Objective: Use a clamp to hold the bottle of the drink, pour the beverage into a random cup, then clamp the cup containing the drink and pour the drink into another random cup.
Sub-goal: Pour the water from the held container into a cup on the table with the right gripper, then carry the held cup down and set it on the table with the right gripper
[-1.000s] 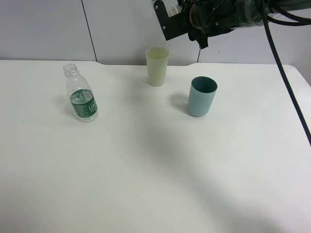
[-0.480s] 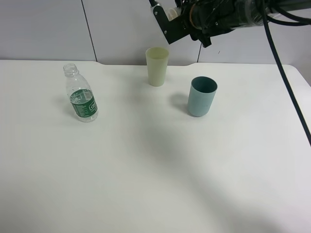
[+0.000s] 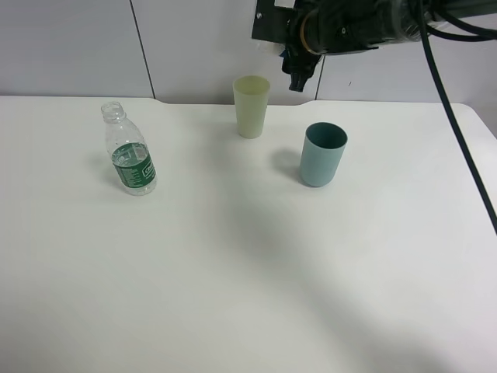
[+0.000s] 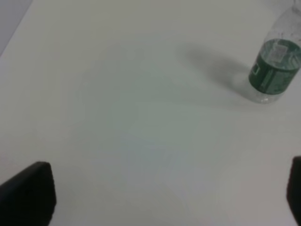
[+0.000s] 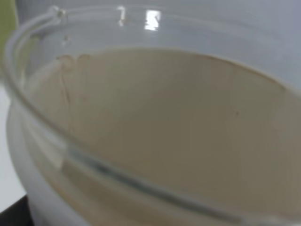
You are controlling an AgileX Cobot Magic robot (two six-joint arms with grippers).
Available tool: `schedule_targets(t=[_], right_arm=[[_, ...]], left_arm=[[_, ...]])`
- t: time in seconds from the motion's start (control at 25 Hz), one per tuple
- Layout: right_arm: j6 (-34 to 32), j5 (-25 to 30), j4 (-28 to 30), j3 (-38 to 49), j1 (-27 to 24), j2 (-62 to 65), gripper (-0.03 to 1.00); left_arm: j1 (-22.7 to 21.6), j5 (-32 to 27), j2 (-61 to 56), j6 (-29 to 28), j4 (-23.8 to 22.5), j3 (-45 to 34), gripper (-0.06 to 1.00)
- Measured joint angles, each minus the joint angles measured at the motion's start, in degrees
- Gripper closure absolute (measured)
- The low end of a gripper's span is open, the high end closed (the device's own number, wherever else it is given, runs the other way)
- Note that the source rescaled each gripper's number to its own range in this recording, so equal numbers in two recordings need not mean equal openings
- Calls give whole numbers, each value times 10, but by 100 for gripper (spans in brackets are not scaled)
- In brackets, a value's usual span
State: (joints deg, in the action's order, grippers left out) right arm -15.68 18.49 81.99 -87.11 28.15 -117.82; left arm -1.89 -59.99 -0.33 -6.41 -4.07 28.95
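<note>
Now, cup over cup.
Right pincer point(image 3: 299, 58), clamped on the short cup point(image 5: 150, 141), hangs upper centre, just above-right of the pale green cup point(image 3: 251, 106).

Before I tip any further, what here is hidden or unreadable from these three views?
- Held cup: right wrist view is too close and blurred; liquid level unreadable. In the exterior high view the arm hides it.
- Right gripper: fingers can't be made out overhead.
- Pale green cup: contents not visible from this angle.
- Bottle: its top is cut off by the left wrist frame edge.
- Left gripper: only the fingers' tips show at the corners.
</note>
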Motion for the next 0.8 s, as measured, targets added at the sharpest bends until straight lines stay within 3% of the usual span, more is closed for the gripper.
schedule_targets(t=[0.32,0.8], right_arm=[[-174,-27,-174,0,3,33,95],[-183,-25,-392,6,62,142,95]], left_arm=[[0,0,0,0,0,0,-6],[0,0,0,0,0,0,-6]])
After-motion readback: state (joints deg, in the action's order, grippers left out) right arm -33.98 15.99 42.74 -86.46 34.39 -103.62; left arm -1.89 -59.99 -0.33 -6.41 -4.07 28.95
